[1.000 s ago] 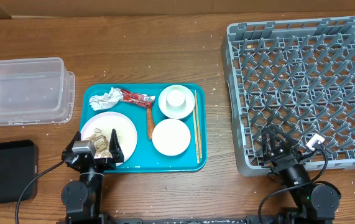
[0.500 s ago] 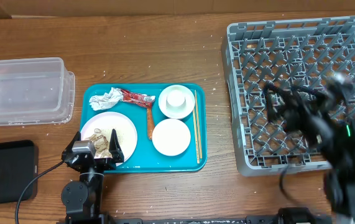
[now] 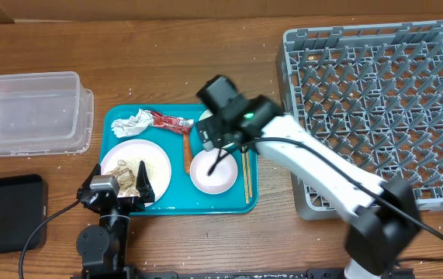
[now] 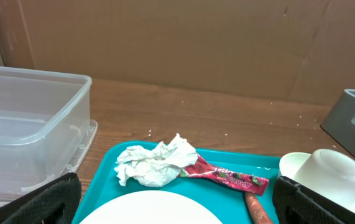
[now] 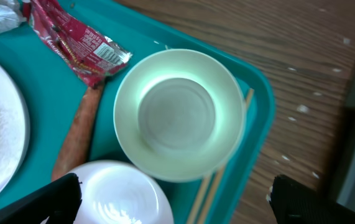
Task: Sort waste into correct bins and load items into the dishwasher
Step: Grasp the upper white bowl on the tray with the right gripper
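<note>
On the teal plastic serving tray [image 5: 46, 93], the round white bowl [image 5: 127, 140], hidden overhead, shows from my right wrist. My left gripper [image 4: 180, 199] and right gripper [image 5: 171, 196] both gape. I cannot read the crinkled red wrapper [image 5: 71, 43] print.

The white right arm [image 3: 314, 167] slants from the near-right corner of the wooden bench [image 3: 190, 62] across the gap between the large grey pegged plastic rack [image 3: 291, 124] and the teal plastic serving tray [image 3: 176, 203], closing it, seemingly above the rack's rim. The bench lies free along its far edge and between the tray and the clear rectangular plastic tub [image 3: 27, 112]. Spread black fingers [image 3: 142, 180] guard the tray's side toward the near edge.
</note>
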`<move>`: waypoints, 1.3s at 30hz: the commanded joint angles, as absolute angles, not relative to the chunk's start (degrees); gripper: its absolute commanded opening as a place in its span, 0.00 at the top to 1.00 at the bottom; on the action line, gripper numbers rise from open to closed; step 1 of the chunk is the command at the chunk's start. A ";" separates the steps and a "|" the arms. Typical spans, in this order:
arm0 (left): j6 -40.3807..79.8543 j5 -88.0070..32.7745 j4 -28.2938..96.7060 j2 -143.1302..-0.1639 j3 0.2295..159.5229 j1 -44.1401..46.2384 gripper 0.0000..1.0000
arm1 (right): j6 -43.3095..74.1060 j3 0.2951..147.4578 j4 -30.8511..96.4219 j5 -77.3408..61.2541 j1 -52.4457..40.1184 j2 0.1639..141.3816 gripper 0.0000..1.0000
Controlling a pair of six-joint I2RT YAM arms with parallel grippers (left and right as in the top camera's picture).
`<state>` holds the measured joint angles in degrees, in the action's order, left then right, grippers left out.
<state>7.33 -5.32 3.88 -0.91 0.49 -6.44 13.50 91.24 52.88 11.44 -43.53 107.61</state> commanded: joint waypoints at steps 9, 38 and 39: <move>7.73 -5.41 3.99 -0.36 0.27 -6.63 0.00 | 13.69 92.97 43.22 5.15 -43.24 111.79 0.00; 7.73 -5.41 3.99 -0.36 0.27 -6.63 0.00 | 28.25 92.99 44.64 5.91 -40.42 118.21 0.30; 7.73 -5.41 3.99 -0.36 0.27 -6.63 0.00 | 28.80 93.08 44.45 5.89 -40.42 117.49 0.31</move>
<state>7.33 -5.32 3.88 -0.91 0.49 -6.44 25.74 91.42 44.73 6.20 -40.23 117.93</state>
